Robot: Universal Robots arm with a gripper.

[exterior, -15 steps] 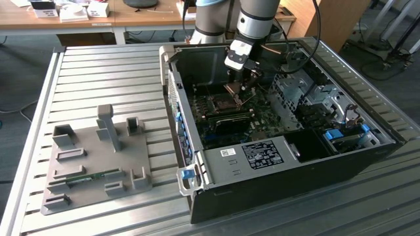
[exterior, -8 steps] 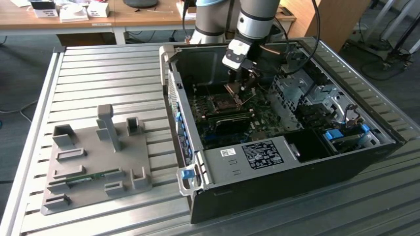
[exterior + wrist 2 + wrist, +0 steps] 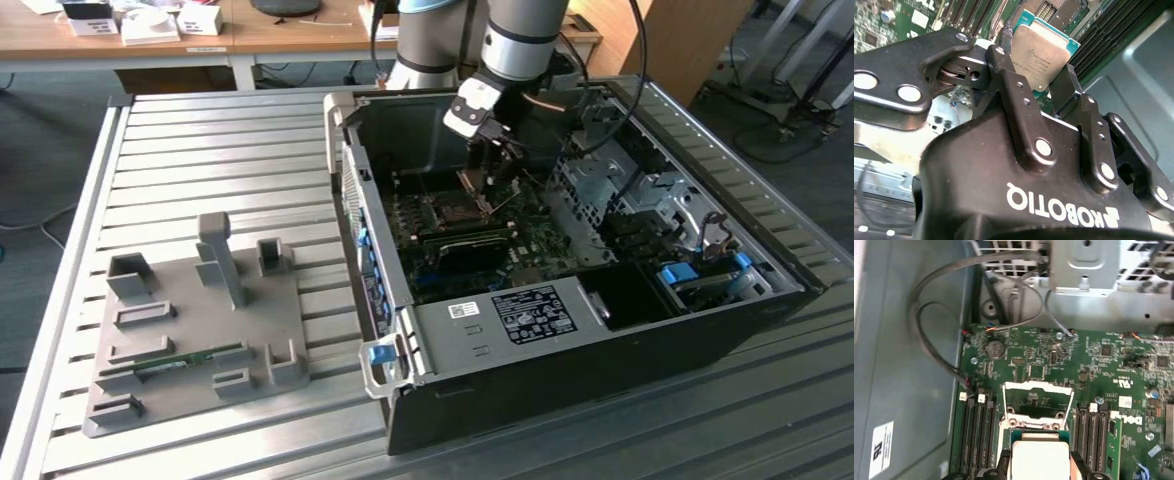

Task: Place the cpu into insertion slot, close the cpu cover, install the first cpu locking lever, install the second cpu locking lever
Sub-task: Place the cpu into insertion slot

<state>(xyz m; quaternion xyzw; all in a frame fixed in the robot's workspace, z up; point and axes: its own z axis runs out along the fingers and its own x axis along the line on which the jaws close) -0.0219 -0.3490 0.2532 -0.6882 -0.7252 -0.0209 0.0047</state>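
My gripper [image 3: 1034, 65] is shut on the cpu [image 3: 1040, 52], a flat square chip with a silvery top on a green edge, gripped by two opposite sides. In the first wrist view the cpu [image 3: 1040, 455] hangs over the motherboard, close to the insertion slot [image 3: 1061, 7], which it partly hides. The cpu cover [image 3: 1038, 399], a thin metal frame with a square window, stands swung open just beyond the slot. In the exterior view the gripper [image 3: 490, 165] reaches down into the open computer case, right above the raised cpu cover [image 3: 475, 190].
Black memory slots [image 3: 979, 435] flank the socket on both sides. Grey cables [image 3: 929, 335] loop along the case wall, and a metal drive cage [image 3: 1084, 265] sits beyond the board. On the slatted table, at the exterior view's left, stands a grey fixture plate [image 3: 187, 330].
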